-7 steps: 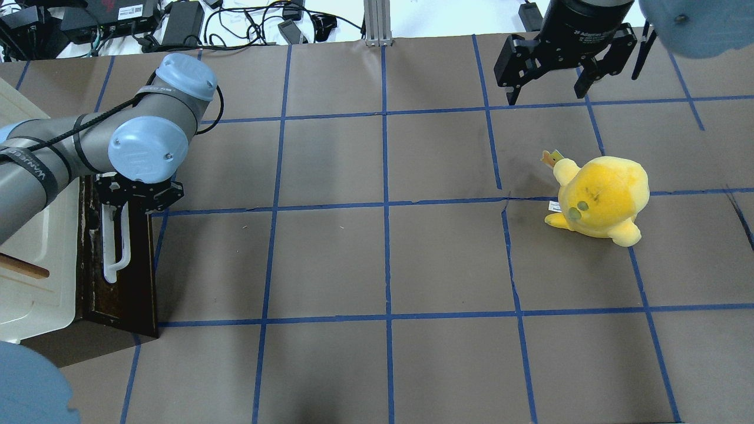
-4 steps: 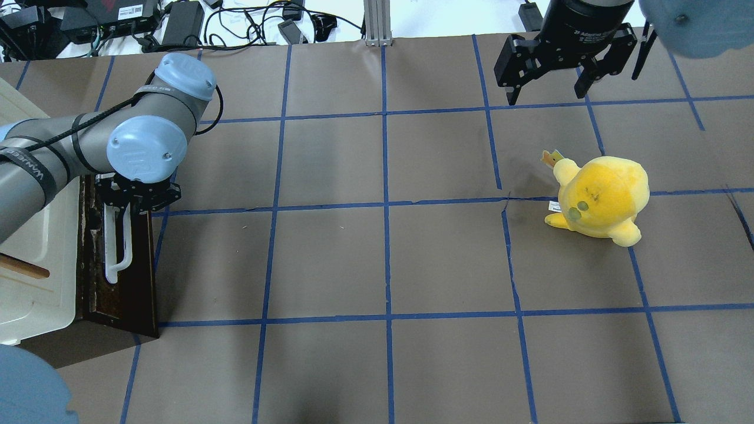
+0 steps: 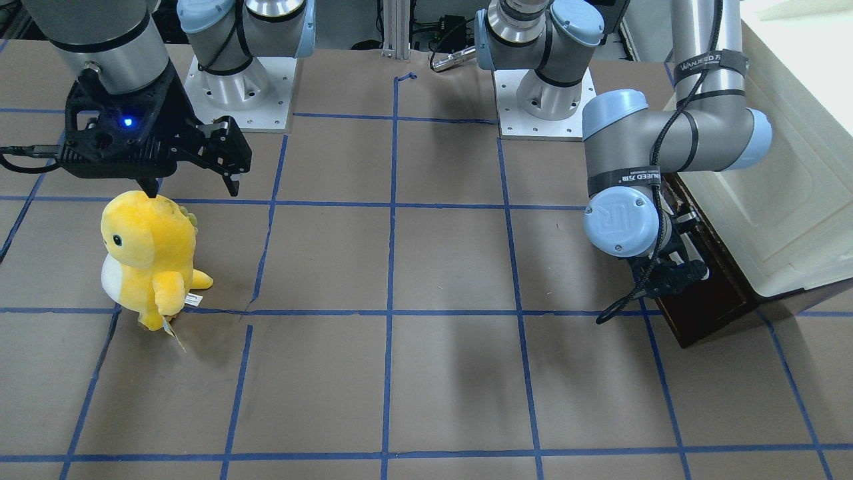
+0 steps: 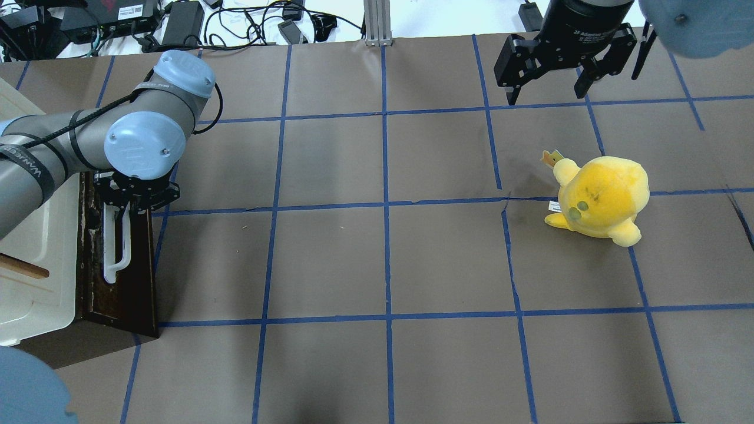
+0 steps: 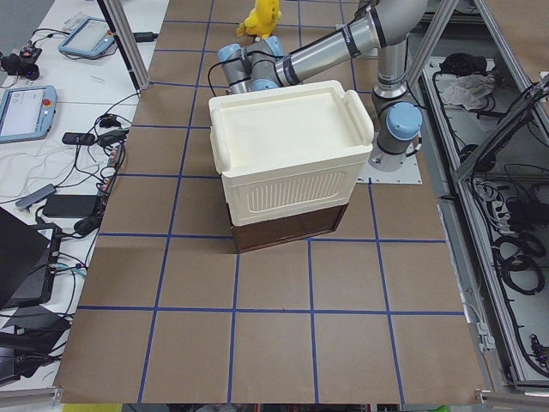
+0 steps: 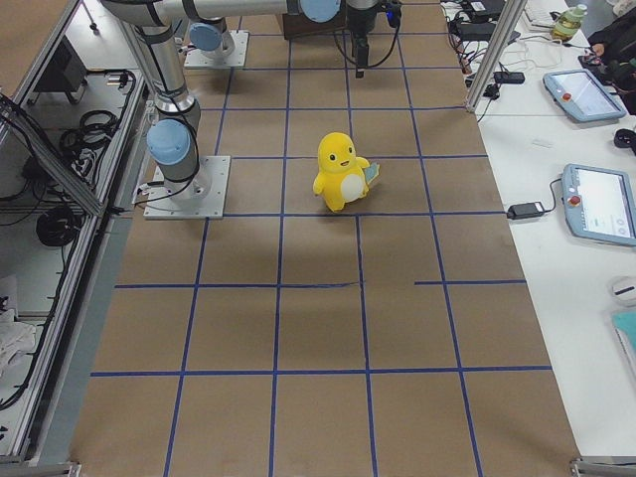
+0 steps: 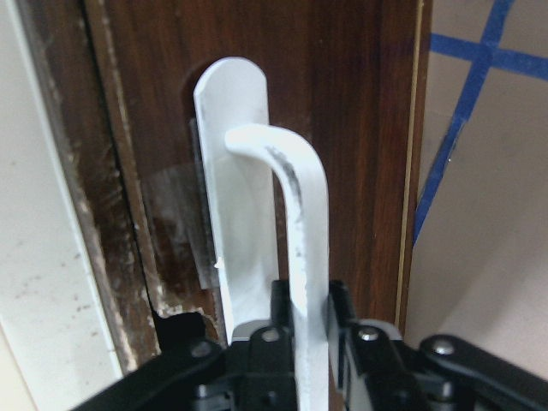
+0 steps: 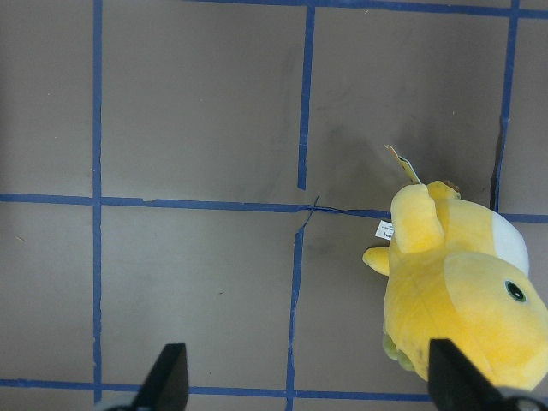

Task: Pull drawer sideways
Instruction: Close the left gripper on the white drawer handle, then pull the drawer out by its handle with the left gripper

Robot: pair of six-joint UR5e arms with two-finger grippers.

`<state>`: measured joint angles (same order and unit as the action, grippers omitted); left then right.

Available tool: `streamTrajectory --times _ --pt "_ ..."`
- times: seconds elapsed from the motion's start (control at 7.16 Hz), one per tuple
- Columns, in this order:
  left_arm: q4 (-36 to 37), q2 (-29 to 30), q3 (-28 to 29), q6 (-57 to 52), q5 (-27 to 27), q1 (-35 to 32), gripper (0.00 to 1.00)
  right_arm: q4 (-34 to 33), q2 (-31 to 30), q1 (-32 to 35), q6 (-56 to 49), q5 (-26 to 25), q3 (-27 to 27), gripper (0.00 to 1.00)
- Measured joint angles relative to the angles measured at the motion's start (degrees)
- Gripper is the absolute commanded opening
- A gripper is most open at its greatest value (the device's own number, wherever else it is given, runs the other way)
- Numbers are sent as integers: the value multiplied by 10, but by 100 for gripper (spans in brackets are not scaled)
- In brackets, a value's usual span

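Note:
The drawer [image 4: 132, 294] is a dark brown front under the cream-white cabinet at the table's left edge. Its white bar handle [image 4: 113, 250] runs along the front. My left gripper [image 4: 134, 200] is shut on the far end of that handle. In the left wrist view the handle [image 7: 300, 205] passes between the black fingers of the gripper [image 7: 308, 338]. The drawer also shows in the front-facing view [image 3: 710, 300], with the left gripper [image 3: 673, 277] against it. My right gripper [image 4: 546, 97] is open and empty, high above the table's far right.
A cream-white cabinet [image 4: 35, 253] sits over the drawer, with a thin wooden handle [image 4: 23, 268] on top. A yellow plush toy [image 4: 601, 197] stands at the right, just near of the right gripper [image 3: 193, 192]. Cables and power bricks [image 4: 182, 23] lie beyond the far edge.
My left gripper and the white handle it holds have stayed in place. The right arm and the plush toy have not moved.

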<state>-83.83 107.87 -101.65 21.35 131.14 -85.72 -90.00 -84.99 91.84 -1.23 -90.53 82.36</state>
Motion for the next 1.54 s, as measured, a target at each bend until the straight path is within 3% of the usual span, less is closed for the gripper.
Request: streamTrajectory --times 1.54 --pt "-14 11 13 19 -13 -8 0 0 0 0 0 -1 0 100"
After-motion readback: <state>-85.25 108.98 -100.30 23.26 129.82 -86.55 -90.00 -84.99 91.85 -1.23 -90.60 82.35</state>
